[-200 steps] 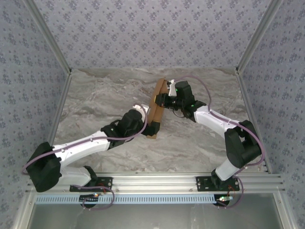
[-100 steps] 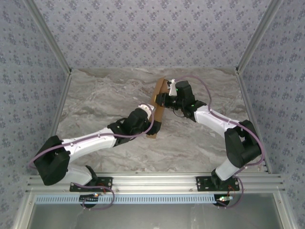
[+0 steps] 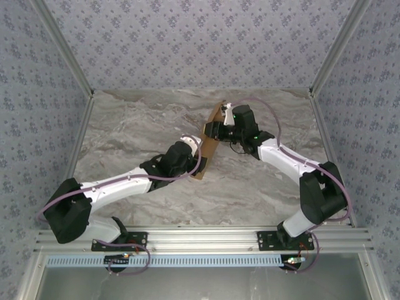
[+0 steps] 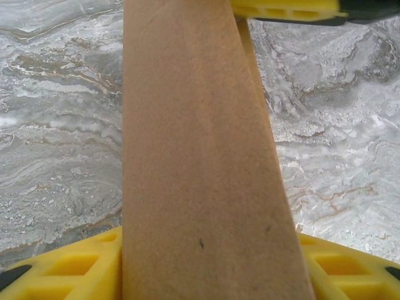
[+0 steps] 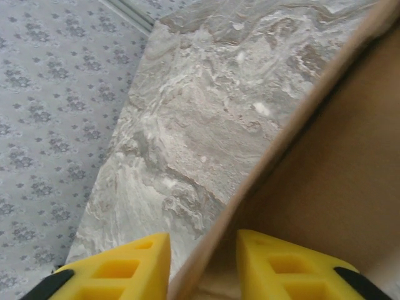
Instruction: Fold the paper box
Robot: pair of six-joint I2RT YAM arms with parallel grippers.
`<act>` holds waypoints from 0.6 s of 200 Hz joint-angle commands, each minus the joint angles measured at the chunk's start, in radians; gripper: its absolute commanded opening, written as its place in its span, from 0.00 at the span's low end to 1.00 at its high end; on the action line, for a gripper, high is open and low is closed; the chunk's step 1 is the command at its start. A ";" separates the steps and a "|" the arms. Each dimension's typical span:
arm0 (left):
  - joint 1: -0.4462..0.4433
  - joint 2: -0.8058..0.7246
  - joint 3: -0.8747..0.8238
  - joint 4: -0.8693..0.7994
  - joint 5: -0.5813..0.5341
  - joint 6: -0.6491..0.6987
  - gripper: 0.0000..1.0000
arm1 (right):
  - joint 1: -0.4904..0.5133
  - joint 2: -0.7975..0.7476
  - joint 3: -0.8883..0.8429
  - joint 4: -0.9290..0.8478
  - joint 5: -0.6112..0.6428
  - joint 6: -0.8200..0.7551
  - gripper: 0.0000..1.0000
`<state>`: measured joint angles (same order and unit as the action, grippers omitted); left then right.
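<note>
My left arm [image 3: 119, 184] stretches low across the tabletop [image 3: 137, 125] from the near left, elbow down, forearm angled up and to the right. My left hand [image 3: 200, 161] meets the near end of the cardboard box [image 3: 209, 149]. My right arm [image 3: 287, 162] bends at the near right and reaches back toward the middle, with my right hand [image 3: 214, 128] at the box's far end.

The box stands on edge near the middle of the tabletop, a narrow brown strip from above, running from the near left to the far right between my two hands.

At my left wrist the cardboard rises between my two yellow fingers [image 4: 75, 272] and covers their inner faces. I cannot tell whether they press on it or only flank it. The box's top is cut off there, beside a finger of my right hand.

At my right wrist the fingers [image 5: 119, 269] stand apart astride a cardboard edge. Bare tabletop shows between one finger and the cardboard, so the hold is loose. The box's inside is dim and mostly cut off.
</note>
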<state>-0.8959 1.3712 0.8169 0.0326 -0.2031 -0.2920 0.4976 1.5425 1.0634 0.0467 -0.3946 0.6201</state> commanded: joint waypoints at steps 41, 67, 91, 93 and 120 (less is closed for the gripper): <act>0.081 -0.042 -0.038 -0.018 0.068 0.055 0.45 | -0.044 -0.088 0.031 -0.209 0.023 -0.108 0.47; 0.109 -0.064 -0.043 -0.019 0.129 0.073 0.40 | -0.066 -0.132 0.049 -0.275 0.041 -0.201 0.51; 0.124 -0.089 -0.042 -0.030 0.175 0.121 0.38 | -0.101 -0.179 0.062 -0.324 0.065 -0.294 0.55; 0.126 -0.091 -0.041 -0.033 0.182 0.125 0.38 | -0.103 -0.182 0.063 -0.327 0.069 -0.302 0.55; 0.170 -0.112 -0.019 -0.086 0.283 0.222 0.34 | -0.149 -0.212 0.070 -0.341 0.124 -0.414 0.60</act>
<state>-0.7589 1.3033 0.7795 0.0078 -0.0395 -0.1799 0.3847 1.3701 1.0954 -0.2413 -0.3325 0.3519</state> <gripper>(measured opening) 0.482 0.581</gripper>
